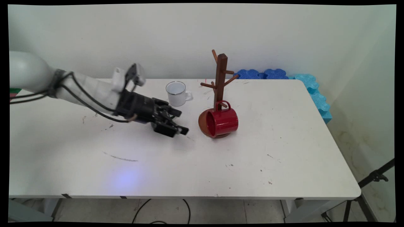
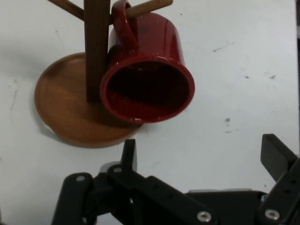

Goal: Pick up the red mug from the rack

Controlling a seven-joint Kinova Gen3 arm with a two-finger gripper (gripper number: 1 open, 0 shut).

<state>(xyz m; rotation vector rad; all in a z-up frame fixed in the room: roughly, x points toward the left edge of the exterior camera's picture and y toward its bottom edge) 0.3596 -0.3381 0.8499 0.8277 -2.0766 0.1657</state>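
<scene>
Red enamel mug (image 1: 222, 122) hangs by its handle on the wooden rack (image 1: 220, 82); light, slick, rigid, best pinched at the rim. My gripper (image 1: 180, 121) gapes wide, empty.

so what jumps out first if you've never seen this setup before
The red mug hanging by its handle from a low peg of the wooden mug tree, near the middle of the white table, its mouth facing the arm. Just left of it, the black end effector hovers open and empty. A white enamel mug stands upright behind.
</scene>
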